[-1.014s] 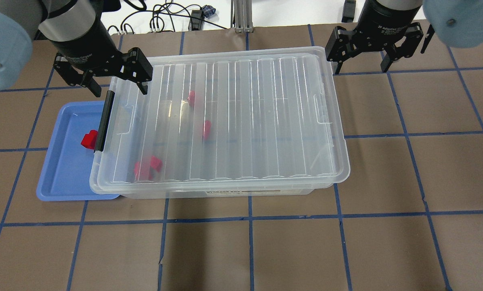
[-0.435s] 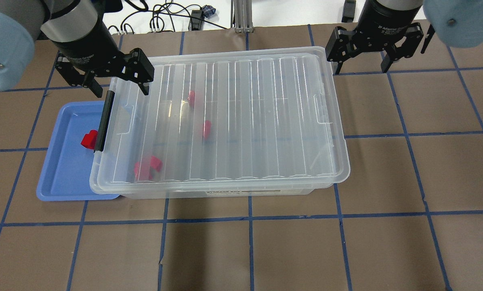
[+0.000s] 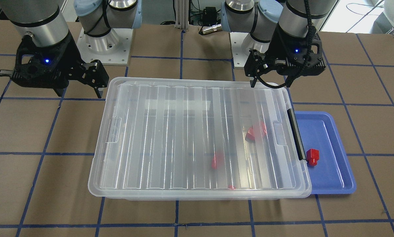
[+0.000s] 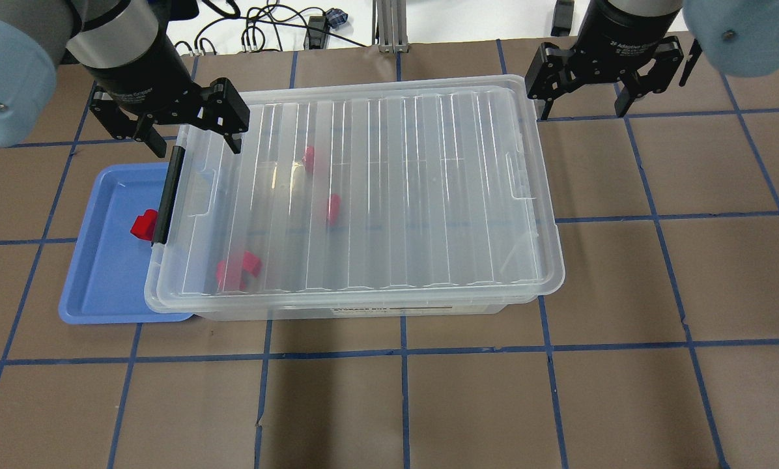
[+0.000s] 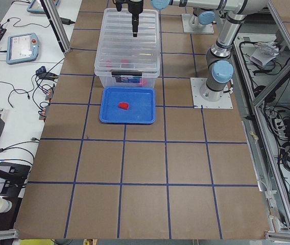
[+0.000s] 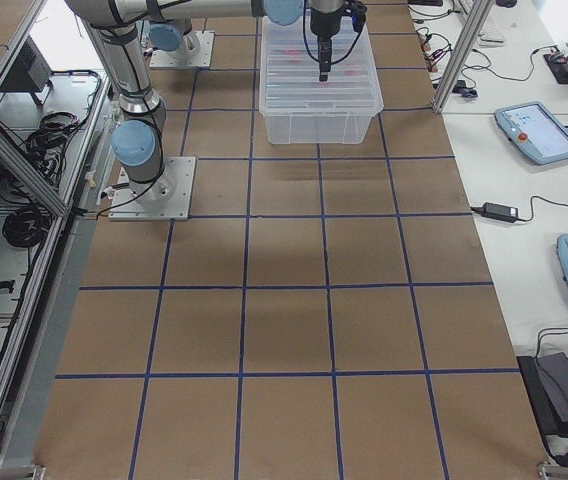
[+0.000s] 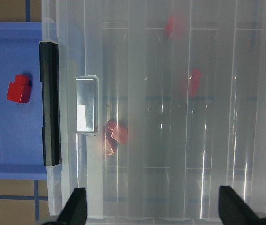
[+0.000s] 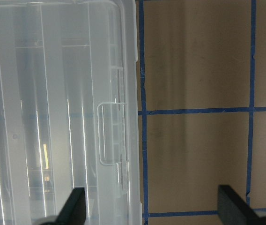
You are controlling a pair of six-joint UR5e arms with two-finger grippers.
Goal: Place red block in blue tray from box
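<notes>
One red block (image 4: 144, 225) lies in the blue tray (image 4: 103, 286), close to the black latch (image 4: 168, 195) of the box (image 4: 552, 260). Several more show through the closed lid (image 4: 396, 163).

Both claws are spread wide and empty. The left claw (image 4: 194, 143) is high above the lid, in from the middle of the latch end. The right claw (image 4: 583, 112) is high above the middle of the opposite end edge.

Risks as I read them:
- If you drop the left claw straight down, both fingers hit the top of the lid.
- If you pull the latch hard, the box slides into the tray and knocks the placed block (they sit right against each other).
- If you lift the lid from one end only, it tilts, snags and drags the box.
- The clear lid's glare can hide where the blocks are.
</notes>
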